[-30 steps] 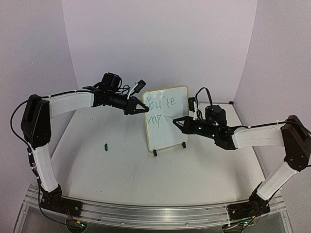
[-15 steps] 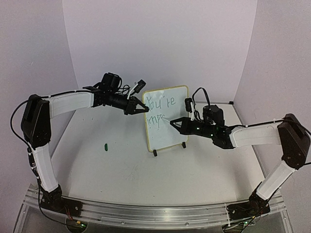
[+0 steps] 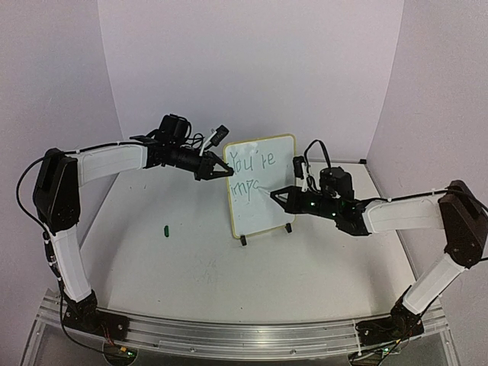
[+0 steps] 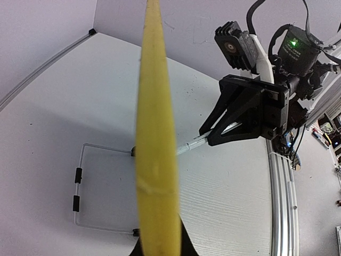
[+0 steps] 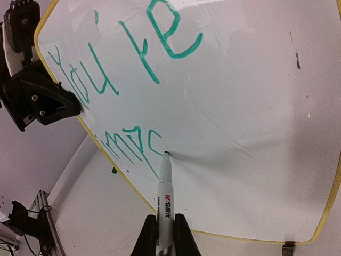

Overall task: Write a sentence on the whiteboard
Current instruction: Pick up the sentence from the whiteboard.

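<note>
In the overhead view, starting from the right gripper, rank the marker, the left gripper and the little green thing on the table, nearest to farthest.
1. The marker, held in the right gripper itself, tip on the whiteboard.
2. The left gripper, across the board, clamped on its left edge.
3. The little green thing, farthest, on the table out to the left.

From the left wrist, the whiteboard (image 4: 154,133) is showing only a blurred yellow edge, its face hiding. From above, the sentence (image 3: 248,187) is looking small but readable; the marker (image 5: 165,197) is running off the right wrist view's bottom.
</note>
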### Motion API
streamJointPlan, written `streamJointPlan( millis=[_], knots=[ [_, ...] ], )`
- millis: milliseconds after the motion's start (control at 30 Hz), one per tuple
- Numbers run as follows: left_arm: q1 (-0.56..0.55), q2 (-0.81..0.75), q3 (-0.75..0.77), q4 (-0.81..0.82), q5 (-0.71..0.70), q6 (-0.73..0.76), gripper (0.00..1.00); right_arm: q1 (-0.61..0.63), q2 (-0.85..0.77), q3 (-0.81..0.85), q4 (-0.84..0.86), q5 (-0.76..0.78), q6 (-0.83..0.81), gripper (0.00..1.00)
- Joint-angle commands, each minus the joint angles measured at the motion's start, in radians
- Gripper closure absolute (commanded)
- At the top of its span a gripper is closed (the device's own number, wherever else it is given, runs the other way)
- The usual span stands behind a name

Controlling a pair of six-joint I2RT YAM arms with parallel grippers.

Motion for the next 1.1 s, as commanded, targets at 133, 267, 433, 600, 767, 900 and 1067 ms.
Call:
streamJointPlan(
  millis=[133, 267, 433, 600, 767, 900, 1067],
  knots=[
    [-0.025, 0.011, 0.015, -0.099, 0.013, 0.029, 1.00, -0.006, -0.030, 0.043, 0.006, 0.044, -0.032, 1.00],
    [-0.025, 0.010, 0.016, -0.099, 0.013, 0.029, 1.00, -0.006, -0.024, 0.057, 0.007, 0.039, -0.036, 1.00],
    [-0.025, 0.010, 0.015, -0.099, 0.012, 0.029, 1.00, -0.006, -0.026, 0.060, 0.008, 0.034, -0.038, 1.00],
    [-0.025, 0.011, 0.015, -0.099, 0.013, 0.029, 1.00, -0.006, -0.025, 0.060, 0.007, 0.031, -0.037, 1.00],
    [-0.025, 0.010, 0.015, -0.099, 0.012, 0.029, 1.00, -0.006, -0.034, 0.053, 0.009, 0.026, -0.035, 1.00],
    [-0.025, 0.008, 0.014, -0.100, 0.013, 0.028, 1.00, -0.006, -0.069, 0.040, 0.009, 0.019, -0.037, 1.00],
    [-0.026, 0.006, 0.014, -0.099, 0.014, 0.029, 1.00, -0.006, -0.113, 0.015, 0.009, 0.001, -0.032, 1.00]
  ],
)
